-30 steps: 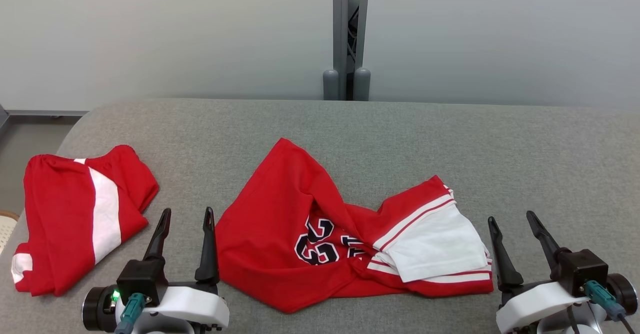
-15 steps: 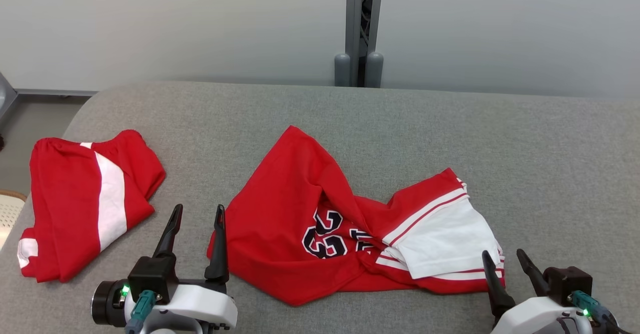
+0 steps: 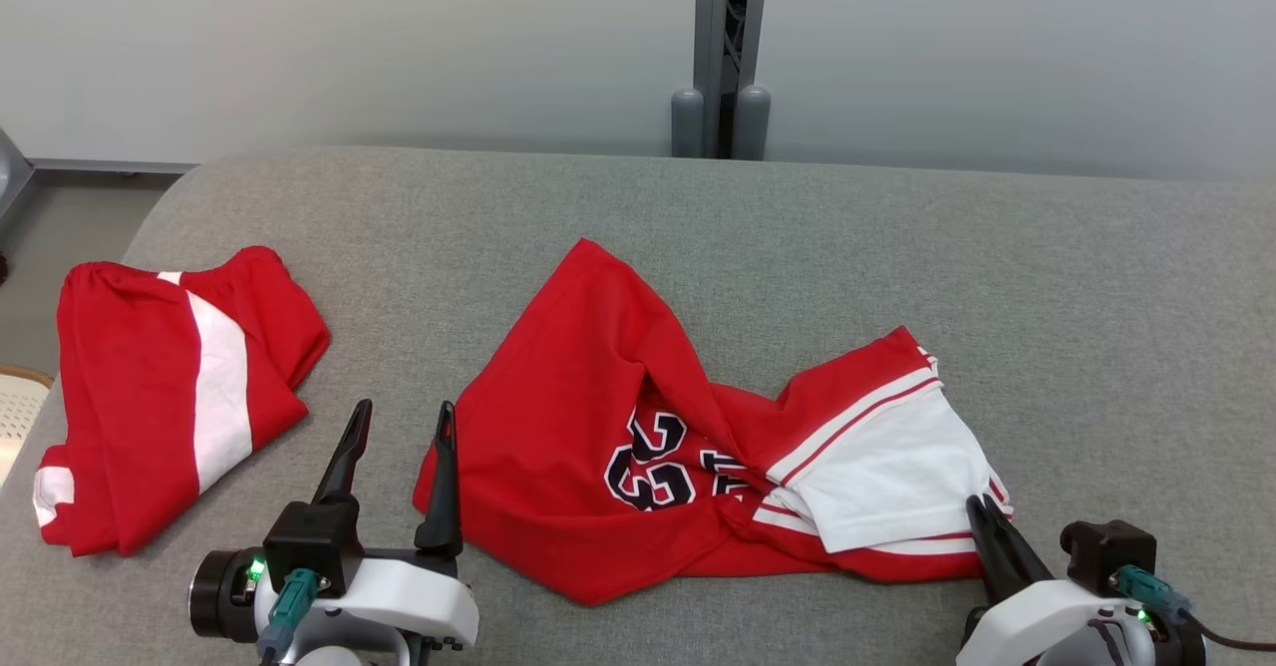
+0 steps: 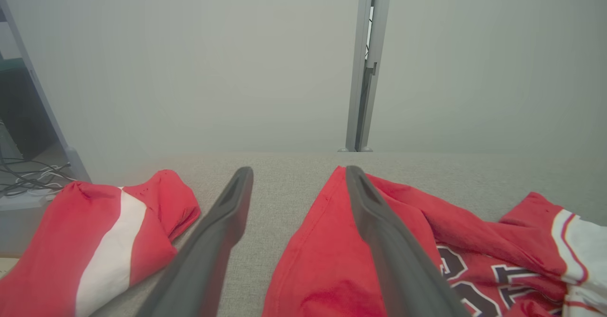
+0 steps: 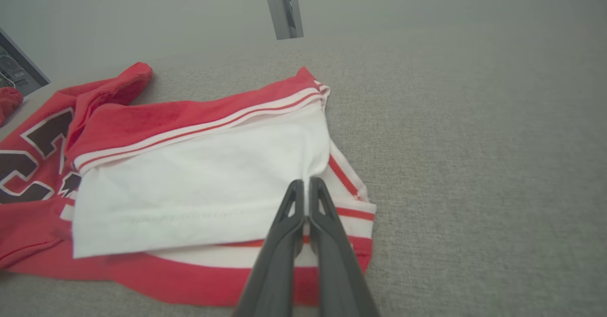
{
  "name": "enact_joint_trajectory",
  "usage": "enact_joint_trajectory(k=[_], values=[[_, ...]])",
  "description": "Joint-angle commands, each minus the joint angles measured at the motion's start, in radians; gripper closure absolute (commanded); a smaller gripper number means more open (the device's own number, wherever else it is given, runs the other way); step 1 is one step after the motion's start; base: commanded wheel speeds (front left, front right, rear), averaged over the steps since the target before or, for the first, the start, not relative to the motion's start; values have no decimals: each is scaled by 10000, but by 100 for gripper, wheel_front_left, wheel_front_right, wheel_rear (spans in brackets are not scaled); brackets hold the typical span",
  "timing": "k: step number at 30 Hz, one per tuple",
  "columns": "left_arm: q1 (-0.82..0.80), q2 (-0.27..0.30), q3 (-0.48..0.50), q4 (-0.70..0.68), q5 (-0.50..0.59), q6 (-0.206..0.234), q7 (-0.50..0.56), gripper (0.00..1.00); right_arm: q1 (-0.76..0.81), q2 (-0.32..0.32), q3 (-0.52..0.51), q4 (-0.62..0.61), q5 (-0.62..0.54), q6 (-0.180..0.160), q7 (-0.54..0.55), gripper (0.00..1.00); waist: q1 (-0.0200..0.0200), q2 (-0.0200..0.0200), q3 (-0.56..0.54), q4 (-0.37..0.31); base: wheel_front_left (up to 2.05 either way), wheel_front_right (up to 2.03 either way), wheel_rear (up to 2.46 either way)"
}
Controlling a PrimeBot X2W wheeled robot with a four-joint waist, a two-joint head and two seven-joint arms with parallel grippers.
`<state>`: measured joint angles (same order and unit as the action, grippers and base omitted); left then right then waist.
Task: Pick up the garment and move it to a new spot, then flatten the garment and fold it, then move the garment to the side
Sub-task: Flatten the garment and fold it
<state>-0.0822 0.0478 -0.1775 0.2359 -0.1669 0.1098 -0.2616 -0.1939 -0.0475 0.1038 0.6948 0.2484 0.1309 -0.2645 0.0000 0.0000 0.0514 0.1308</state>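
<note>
**Pick-up step: gripping the red jersey point(image 3: 598, 427)**

I am pinching its white edge with the right tool point(image 3: 987, 506), jaws closed on the cloth at the jersey's right end. The left tool point(image 3: 405, 411) is hovering just beside the jersey's left hem, jaws wide, holding nothing. The jersey is lying crumpled on the grey desk point(image 3: 797, 237), with a folded red-and-white garment point(image 3: 150, 397) well apart on its left. The next move, I judge, is calling for a left-tool pinch, then an even lift.
</note>
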Motion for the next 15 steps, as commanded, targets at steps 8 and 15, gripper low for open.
enact_joint_trajectory(k=[8,15], values=[[104,48,38,168,28,10,-36,0,32,-59,201,-273,226,-3,-16,100,0,0,-306,-216,0,0,0],[236,48,55,265,-75,52,-34,0,217,-104,546,-554,656,-3,-18,100,0,0,-583,-716,0,0,0]])
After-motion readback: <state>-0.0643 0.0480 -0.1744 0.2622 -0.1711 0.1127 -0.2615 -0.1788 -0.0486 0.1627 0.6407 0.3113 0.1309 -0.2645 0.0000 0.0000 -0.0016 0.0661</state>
